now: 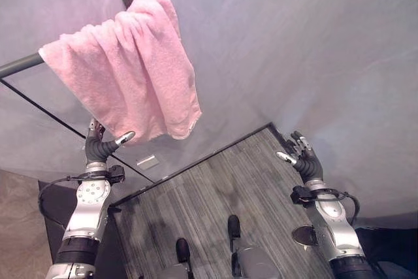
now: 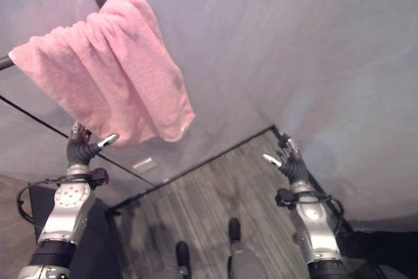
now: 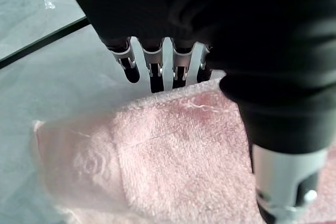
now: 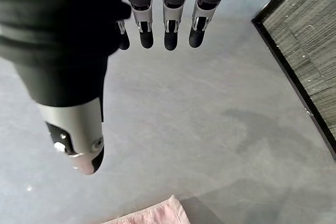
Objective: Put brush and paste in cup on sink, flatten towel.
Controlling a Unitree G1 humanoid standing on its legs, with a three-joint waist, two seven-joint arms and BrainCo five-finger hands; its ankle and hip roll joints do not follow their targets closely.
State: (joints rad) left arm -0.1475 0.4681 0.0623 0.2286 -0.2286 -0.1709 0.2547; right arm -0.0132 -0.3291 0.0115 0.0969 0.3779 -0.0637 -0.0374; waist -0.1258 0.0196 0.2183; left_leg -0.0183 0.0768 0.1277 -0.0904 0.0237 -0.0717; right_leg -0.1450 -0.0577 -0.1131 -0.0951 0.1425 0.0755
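A pink towel hangs bunched and creased over a dark rail on a pale grey wall, toward the left of the scene. Its lower edge drapes down unevenly, with one corner hanging lowest on the right side.

The left hand is raised just under the towel's lower left edge. In the left wrist view its fingers are straight and spread, their dark tips at the towel's hem, and the thumb sits in front of the cloth. The hand is not closed on the towel; whether the fingertips touch the hem cannot be told.

The right hand is raised well to the right of the towel, apart from it, in front of the bare wall. Its fingers are straight and relaxed, holding nothing.

Below the wall lies a grey striped floor, edged with a dark strip.
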